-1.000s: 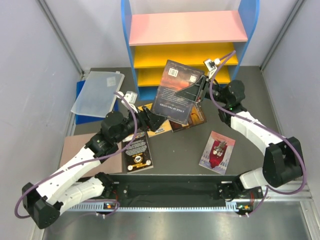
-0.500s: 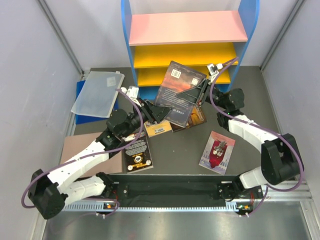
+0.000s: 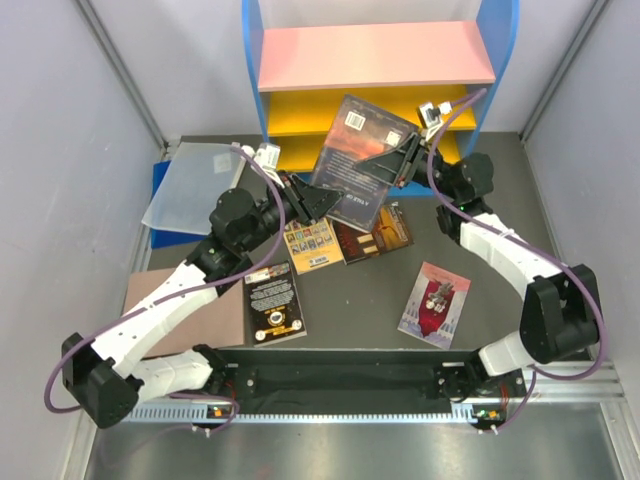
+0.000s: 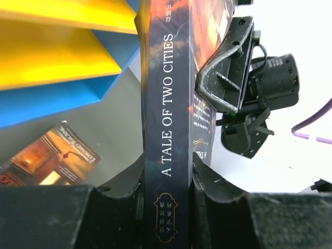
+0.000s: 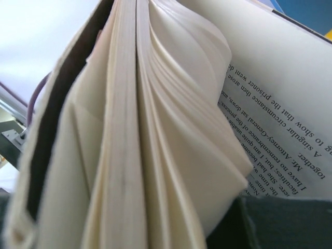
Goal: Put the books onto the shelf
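Observation:
The blue-orange sunset book (image 3: 355,160) hangs tilted in the air in front of the shelf (image 3: 375,55). My left gripper (image 3: 316,202) is shut on its spine (image 4: 166,129) at the lower left corner, both jaws pressing the spine's sides. My right gripper (image 3: 398,160) is shut on the book's opposite edge, and fanned pages (image 5: 155,129) fill the right wrist view. On the table lie the yellow picture-grid book (image 3: 310,245), the dark orange-glow book (image 3: 372,235), the black book with gold emblem (image 3: 274,302) and the pale book with a dark-red figure (image 3: 434,303).
A translucent folder (image 3: 190,185) on a blue board lies at the left. A brown cardboard sheet (image 3: 145,285) sits under the left arm. Grey walls close in on both sides. The shelf's yellow boards (image 4: 57,57) stand just behind the held book.
My left gripper moved up to the book's lower left corner and closed on its spine. The right gripper kept its hold and carried the book slightly toward the shelf.

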{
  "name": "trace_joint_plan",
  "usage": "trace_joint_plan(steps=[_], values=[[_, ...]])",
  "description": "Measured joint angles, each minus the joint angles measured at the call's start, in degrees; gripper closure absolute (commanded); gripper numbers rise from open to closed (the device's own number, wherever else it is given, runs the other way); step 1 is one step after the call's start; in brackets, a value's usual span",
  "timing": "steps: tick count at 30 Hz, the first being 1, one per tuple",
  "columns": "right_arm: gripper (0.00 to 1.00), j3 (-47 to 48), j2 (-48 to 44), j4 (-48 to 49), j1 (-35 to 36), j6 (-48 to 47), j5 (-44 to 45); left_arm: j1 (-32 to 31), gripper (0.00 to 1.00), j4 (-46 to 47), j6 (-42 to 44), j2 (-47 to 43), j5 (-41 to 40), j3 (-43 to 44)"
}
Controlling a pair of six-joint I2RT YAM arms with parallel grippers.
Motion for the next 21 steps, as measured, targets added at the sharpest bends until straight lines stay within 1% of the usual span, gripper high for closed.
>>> trace_joint_plan(steps=[1, 2, 3, 4, 5, 6, 9, 11, 14, 15, 18, 21], values=[[0.71, 0.9, 0.0, -0.8, 0.0, -0.4, -0.1, 0.0, 1.00, -1.5, 0.7, 0.1, 0.0, 1.3], [0.64, 1.7, 0.0, -1.7, 0.0, -0.9, -0.3, 0.0, 1.00, -2.7, 1.5, 0.1, 0.0, 2.4], [0.48, 2.5, 0.0, -2.8, 0.0, -1.5, -0.5, 0.0, 1.00, -3.7, 2.1, 0.1, 0.0, 3.1], [0.41, 3.2, 0.0, -4.6, 0.0, -3.0, -0.6, 0.0, 1.00, -4.4, 2.8, 0.0, 0.0, 3.7], [0.36, 3.8, -0.1, -6.7, 0.1, -5.0, -0.6, 0.0, 1.00, -5.6, 3.3, 0.0, -0.2, 4.2], [0.28, 3.9, -0.4, -9.3, 0.2, -7.1, -0.1, 0.0, 1.00, -6.6, 3.8, 0.0, -0.2, 4.5], [0.18, 3.8, -1.7, -19.3, 0.2, -13.9, 2.3, -0.3, 1.00, -11.5, 5.8, 0.7, -0.7, 7.3], [0.15, 3.7, -3.9, -26.3, 0.2, -19.1, 4.9, -0.3, 1.00, -15.7, 7.0, 2.5, -1.1, 10.4], [0.11, 2.4, -9.2, -35.1, 0.2, -26.9, 10.3, -0.9, 1.00, -21.6, 9.1, 7.4, -1.1, 18.0], [0.09, 1.3, -11.2, -36.8, 0.1, -29.1, 12.2, -1.0, 1.00, -23.2, 9.7, 8.9, -0.9, 20.4], [0.07, -3.3, -17.0, -39.6, 0.1, -33.4, 16.0, -1.4, 1.00, -26.8, 11.9, 13.2, -1.0, 26.7], [0.05, -8.4, -21.3, -41.6, 0.5, -35.8, 17.0, -1.3, 1.00, -28.5, 13.4, 16.9, -1.9, 31.3]])
